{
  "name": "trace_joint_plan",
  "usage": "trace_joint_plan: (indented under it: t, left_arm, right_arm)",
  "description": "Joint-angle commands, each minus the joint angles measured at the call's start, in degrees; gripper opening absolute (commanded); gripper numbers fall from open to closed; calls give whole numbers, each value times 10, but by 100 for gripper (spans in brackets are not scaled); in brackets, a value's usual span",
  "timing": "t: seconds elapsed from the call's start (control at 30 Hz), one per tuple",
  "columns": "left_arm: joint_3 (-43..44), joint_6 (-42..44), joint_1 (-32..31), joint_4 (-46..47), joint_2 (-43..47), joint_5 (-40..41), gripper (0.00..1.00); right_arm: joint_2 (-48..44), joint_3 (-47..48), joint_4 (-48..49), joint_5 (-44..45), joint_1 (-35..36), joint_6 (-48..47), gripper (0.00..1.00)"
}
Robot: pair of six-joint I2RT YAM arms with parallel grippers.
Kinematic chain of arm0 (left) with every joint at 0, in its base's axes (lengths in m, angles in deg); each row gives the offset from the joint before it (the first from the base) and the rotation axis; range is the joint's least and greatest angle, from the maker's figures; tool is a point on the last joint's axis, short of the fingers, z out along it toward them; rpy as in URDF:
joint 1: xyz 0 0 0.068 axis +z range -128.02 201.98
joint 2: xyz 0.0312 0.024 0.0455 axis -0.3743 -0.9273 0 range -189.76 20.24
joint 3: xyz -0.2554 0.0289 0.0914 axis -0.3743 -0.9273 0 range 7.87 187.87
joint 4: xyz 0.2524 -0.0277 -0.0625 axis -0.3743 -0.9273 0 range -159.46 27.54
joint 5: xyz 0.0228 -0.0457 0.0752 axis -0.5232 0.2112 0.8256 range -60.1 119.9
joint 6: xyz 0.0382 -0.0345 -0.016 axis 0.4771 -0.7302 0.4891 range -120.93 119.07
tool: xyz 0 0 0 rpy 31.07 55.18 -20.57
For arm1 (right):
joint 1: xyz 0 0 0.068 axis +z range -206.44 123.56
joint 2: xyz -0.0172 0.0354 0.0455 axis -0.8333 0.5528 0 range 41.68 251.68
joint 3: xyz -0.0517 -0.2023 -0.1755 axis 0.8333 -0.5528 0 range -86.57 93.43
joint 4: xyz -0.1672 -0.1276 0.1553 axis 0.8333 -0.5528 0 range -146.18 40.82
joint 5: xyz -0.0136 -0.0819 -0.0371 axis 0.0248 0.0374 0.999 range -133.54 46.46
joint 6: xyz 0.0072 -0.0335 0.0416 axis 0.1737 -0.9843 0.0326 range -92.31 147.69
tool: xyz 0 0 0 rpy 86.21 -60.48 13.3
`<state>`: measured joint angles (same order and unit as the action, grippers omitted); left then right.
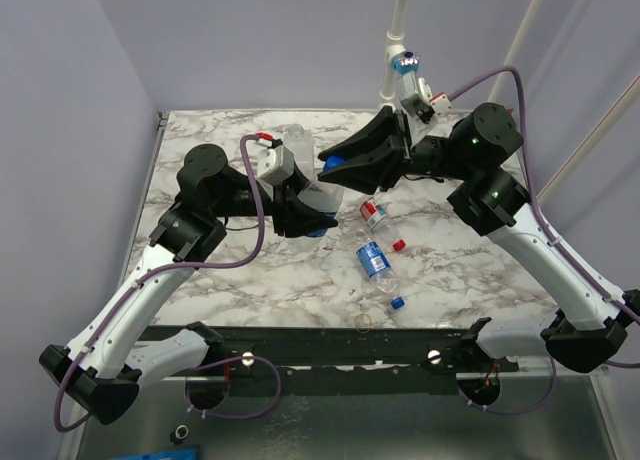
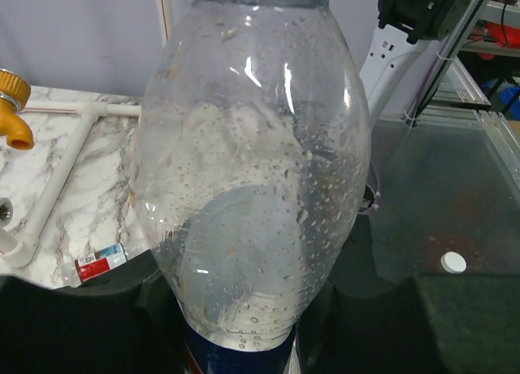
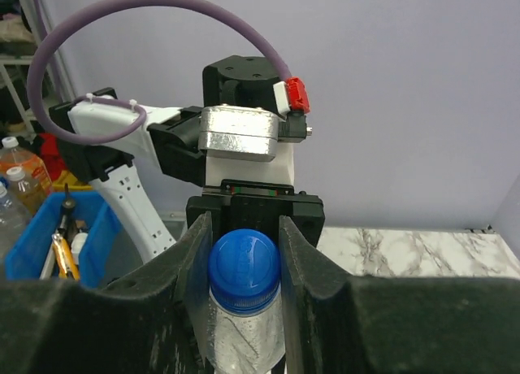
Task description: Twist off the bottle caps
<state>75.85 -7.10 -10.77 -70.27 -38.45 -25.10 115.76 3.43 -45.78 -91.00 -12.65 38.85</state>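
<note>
Currently the right gripper (image 3: pixel 241 252) pinches the blue cap (image 3: pixel 244 269) while the left gripper (image 1: pixel 300 212) clamps the bottle (image 2: pixel 252 187), whose thin, wet wall could buckle or spin under twisting.

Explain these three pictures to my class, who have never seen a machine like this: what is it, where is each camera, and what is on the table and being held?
Two robot arms are bolted to a marble-topped table. The wide picture looks down from above; the other two come from cameras on each wrist. The left gripper holds a clear bottle by its body, which fills the left wrist view. The right gripper is shut on that bottle's blue cap, ready for twisting. On the table lie two more small bottles, one with a red cap and one with a blue cap, and a yellowish rubber-band ring.
</note>
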Motion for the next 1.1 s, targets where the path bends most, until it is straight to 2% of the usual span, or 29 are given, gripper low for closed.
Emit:
trace_joint_plan:
  t: [0.0, 0.03, 0.07, 0.1, 0.13, 0.27, 0.43, 0.63, 0.87, 1.07]
  left_arm:
    - [14, -22, 0, 3, -1, -6, 2]
    - [11, -14, 0, 3, 1, 12, 2]
    - [9, -7, 0, 3, 2, 26, 2]
    - [8, -2, 0, 3, 4, 44, 2]
    - [7, 3, 0, 3, 6, 58, 2]
    - [-7, 45, 0, 3, 13, 105, 2]
    - [-19, 95, 0, 3, 6, 235, 2]
    - [-40, 131, 0, 4, -2, 326, 1]
    - [-54, 134, 0, 5, -14, 415, 0]
    - [-60, 139, 0, 7, -18, 432, 0]
  right_arm:
    - [-2, -9, -23, -21, 4, -40, 45]
    - [-4, -9, -25, 5, 4, -42, 66]
    - [-4, -9, -28, 39, 4, -44, 80]
    - [-6, -7, -30, 61, 4, -44, 93]
    - [-9, -7, -28, 75, 4, -43, 99]
    - [-4, 14, -33, 131, 4, -27, 100]
    - [35, 62, -104, 249, 4, -16, 100]
    - [98, 125, -175, 383, 4, -5, 100]
    - [116, 130, -166, 425, 4, 20, 100]
    - [138, 132, -175, 438, 4, 52, 100]
